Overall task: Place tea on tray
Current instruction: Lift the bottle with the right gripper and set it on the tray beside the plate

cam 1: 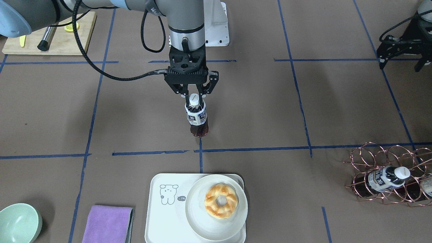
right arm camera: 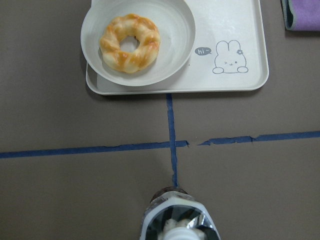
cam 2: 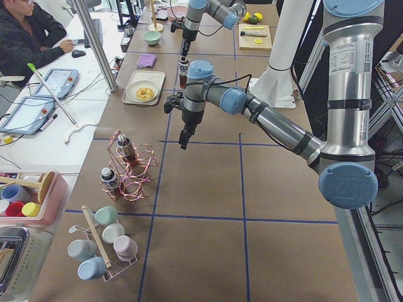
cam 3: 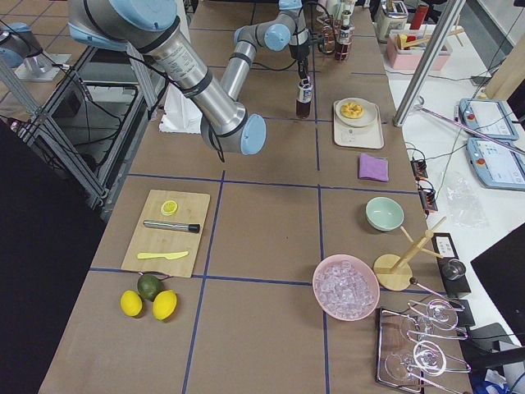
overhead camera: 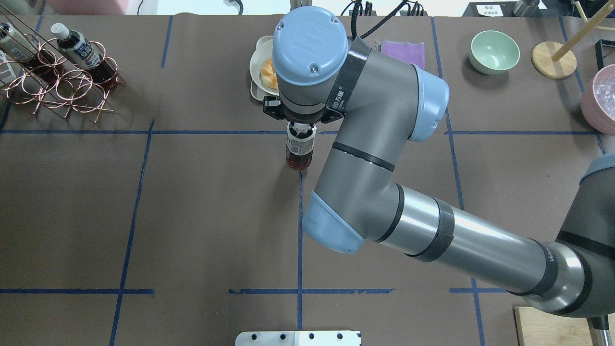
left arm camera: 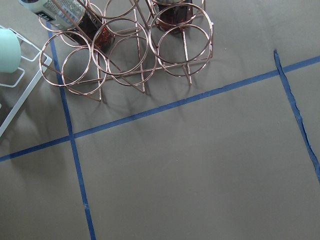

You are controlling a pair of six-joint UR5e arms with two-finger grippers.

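Note:
My right gripper (cam 1: 194, 100) is shut on the neck of a tea bottle (cam 1: 197, 118) with a white cap and a white-and-blue label. The bottle hangs upright, its base at or just above the brown table; I cannot tell whether it touches. It also shows at the bottom of the right wrist view (right arm camera: 177, 220). The cream tray (cam 1: 162, 216) with the cartoon animal lies beyond it, near the operators' edge, apart from the bottle (right arm camera: 235, 30). My left gripper (cam 1: 401, 62) is open and empty, off to the side.
A round plate (cam 1: 202, 222) with a doughnut (cam 1: 221, 200) fills one half of the tray. A copper wire rack (cam 1: 374, 158) holds more tea bottles (cam 1: 388, 179). A purple cloth (cam 1: 108, 224), a green bowl (cam 1: 18, 222) and a wooden board (cam 1: 57, 42) lie nearby.

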